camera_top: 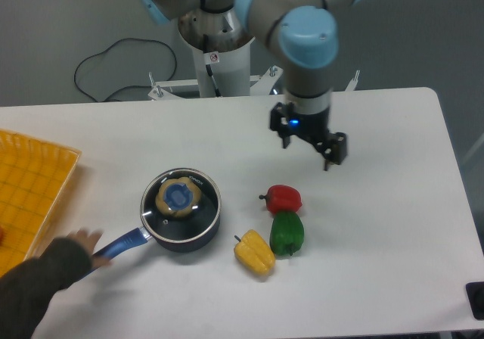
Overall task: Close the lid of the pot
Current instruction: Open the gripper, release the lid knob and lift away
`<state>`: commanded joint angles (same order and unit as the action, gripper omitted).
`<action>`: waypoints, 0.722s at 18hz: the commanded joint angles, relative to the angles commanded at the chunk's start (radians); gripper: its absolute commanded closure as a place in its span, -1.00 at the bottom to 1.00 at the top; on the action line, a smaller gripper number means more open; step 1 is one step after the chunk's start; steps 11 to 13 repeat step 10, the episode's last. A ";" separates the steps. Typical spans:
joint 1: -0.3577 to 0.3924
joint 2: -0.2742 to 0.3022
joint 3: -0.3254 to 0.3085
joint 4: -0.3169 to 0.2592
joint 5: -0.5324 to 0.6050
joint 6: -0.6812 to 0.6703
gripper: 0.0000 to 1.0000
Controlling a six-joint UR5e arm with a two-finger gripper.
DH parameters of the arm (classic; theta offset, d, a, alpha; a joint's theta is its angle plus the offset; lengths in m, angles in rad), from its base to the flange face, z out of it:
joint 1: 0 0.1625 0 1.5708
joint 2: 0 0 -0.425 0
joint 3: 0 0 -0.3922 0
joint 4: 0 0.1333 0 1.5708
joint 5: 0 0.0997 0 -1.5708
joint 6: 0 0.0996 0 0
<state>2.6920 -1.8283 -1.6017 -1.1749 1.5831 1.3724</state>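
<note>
Lid: seated on pot, toward the surface's front-left. Claw: fingers apart, empty, nearer the back edge. Risk: hand on the handle could tip the pot, unseating the lid.

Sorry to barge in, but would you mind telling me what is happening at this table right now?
The glass lid with its blue knob sits on the dark saucepan, covering a pale round item inside. The robot's end effector hangs open and empty above the white table, off to the right of the pan and behind the red pepper, touching nothing. A person's hand is at the pan's blue handle on the left, though it is too blurred to tell the grip. A green pepper and a yellow pepper lie nearby.
</note>
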 joint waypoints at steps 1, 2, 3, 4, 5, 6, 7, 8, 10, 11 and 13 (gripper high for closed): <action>0.017 -0.018 0.023 -0.021 -0.002 0.063 -1.00; 0.025 -0.046 0.049 -0.043 -0.003 0.124 -1.00; 0.028 -0.071 0.074 -0.060 -0.002 0.166 -1.00; 0.034 -0.089 0.084 -0.063 -0.006 0.183 -1.00; 0.037 -0.106 0.092 -0.060 -0.005 0.183 -1.00; 0.038 -0.121 0.098 -0.057 -0.003 0.185 -1.00; 0.039 -0.132 0.100 -0.055 0.001 0.188 -1.00; 0.045 -0.135 0.100 -0.054 0.003 0.195 -1.00; 0.058 -0.138 0.101 -0.054 0.000 0.224 -1.00; 0.058 -0.138 0.101 -0.054 0.000 0.224 -1.00; 0.058 -0.138 0.101 -0.054 0.000 0.224 -1.00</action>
